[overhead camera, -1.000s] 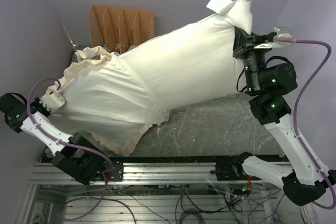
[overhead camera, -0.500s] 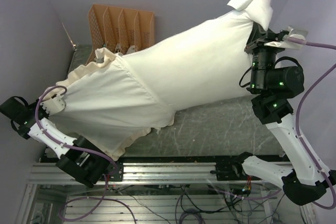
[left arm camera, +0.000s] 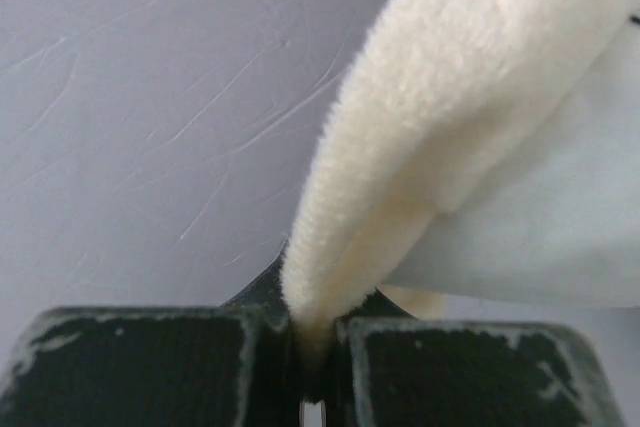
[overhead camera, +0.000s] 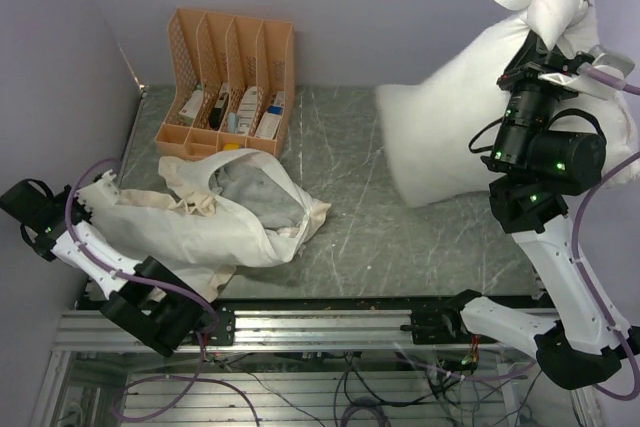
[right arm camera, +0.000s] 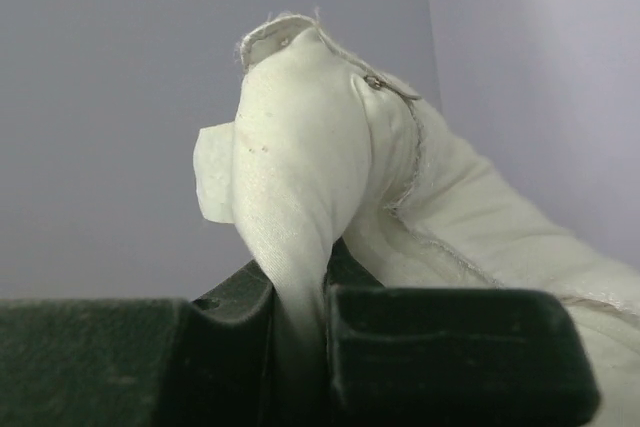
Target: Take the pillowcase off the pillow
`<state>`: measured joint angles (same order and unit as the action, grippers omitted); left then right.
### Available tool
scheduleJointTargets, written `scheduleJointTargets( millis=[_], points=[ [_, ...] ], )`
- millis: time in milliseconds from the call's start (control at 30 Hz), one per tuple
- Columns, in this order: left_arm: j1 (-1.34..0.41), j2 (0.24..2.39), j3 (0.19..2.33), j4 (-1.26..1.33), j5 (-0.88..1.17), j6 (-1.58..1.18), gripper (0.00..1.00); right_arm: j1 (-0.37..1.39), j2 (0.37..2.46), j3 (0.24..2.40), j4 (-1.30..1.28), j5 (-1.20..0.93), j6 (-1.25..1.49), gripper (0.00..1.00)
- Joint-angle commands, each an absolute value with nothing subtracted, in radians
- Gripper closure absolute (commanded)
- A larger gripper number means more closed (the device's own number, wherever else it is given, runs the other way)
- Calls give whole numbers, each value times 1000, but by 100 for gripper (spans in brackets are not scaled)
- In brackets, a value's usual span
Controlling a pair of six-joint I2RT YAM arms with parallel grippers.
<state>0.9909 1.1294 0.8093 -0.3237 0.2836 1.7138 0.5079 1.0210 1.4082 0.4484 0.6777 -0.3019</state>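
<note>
The cream pillowcase (overhead camera: 200, 232) lies crumpled on the table at the left, its mouth gaping and showing dark grey plush inside. My left gripper (overhead camera: 90, 197) is shut on its left edge; the left wrist view shows a cream plush fold (left arm camera: 400, 147) pinched between the jaws of the left gripper (left arm camera: 312, 347). The plump white pillow (overhead camera: 450, 137) hangs in the air at the right, fully clear of the pillowcase. My right gripper (overhead camera: 540, 47) is shut on its upper corner, and in the right wrist view that white pillow corner (right arm camera: 290, 177) is clamped in the right gripper (right arm camera: 300, 337).
An orange slotted file organizer (overhead camera: 228, 77) with small items stands at the back left, just behind the pillowcase. Purple walls close in on the left, back and right. The grey scratched table (overhead camera: 400, 247) ends at a metal rail (overhead camera: 320, 327) in front.
The pillow has slid out of the pillowcase, lifted up and to the right by the right arm. The emptied pillowcase has collapsed onto the table at the left, still held.
</note>
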Motion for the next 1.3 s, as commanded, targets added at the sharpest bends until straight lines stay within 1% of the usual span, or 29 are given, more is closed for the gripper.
scheduleJointTargets(
  millis=[0, 133, 233, 367, 433, 533, 633, 667, 700, 733, 767, 800, 833, 867, 1000, 1067, 1167, 1267],
  points=[
    [948, 1143, 951, -473, 293, 1549, 93, 498, 1019, 1473, 563, 644, -274, 100],
    [833, 1125, 1066, -669, 357, 1348, 93, 499, 1032, 1467, 519, 611, -245, 100],
    [688, 1108, 1142, -735, 375, 1142, 93, 498, 1043, 1448, 466, 567, -199, 100],
    [462, 1107, 1252, -741, 340, 891, 93, 498, 1062, 1429, 384, 499, -79, 100],
    [363, 1129, 1324, -732, 305, 778, 93, 498, 1084, 1447, 331, 426, 20, 100],
    [245, 1175, 1435, -736, 260, 639, 93, 498, 1123, 1506, 253, 308, 152, 100],
    [152, 1198, 1494, -744, 215, 559, 92, 499, 1160, 1576, 221, 276, 246, 100],
    [119, 1200, 1498, -749, 200, 548, 88, 499, 1168, 1606, 213, 275, 274, 100],
    [96, 1200, 1493, -754, 186, 545, 80, 498, 1178, 1638, 205, 273, 293, 100],
    [80, 1197, 1484, -761, 176, 546, 67, 498, 1195, 1683, 183, 266, 309, 100],
    [66, 1193, 1467, -768, 162, 551, 50, 498, 1214, 1729, 154, 259, 334, 100],
    [59, 1189, 1447, -772, 148, 556, 32, 498, 1233, 1780, 129, 261, 359, 100],
    [56, 1182, 1426, -773, 134, 556, 9, 498, 1251, 1824, 104, 264, 378, 100],
    [56, 1172, 1402, -777, 122, 557, 1, 498, 1268, 1875, 80, 273, 397, 100],
    [56, 1143, 1301, -831, 116, 576, 0, 484, 1357, 2000, -37, 299, 512, 100],
    [55, 1123, 1258, -841, 115, 577, 0, 456, 1400, 2023, -79, 268, 599, 100],
    [56, 1082, 1206, -844, 101, 575, 0, 432, 1411, 1986, -92, 206, 698, 100],
    [56, 1046, 1177, -858, 91, 585, 0, 395, 1376, 1869, -97, 255, 712, 100]
  ],
)
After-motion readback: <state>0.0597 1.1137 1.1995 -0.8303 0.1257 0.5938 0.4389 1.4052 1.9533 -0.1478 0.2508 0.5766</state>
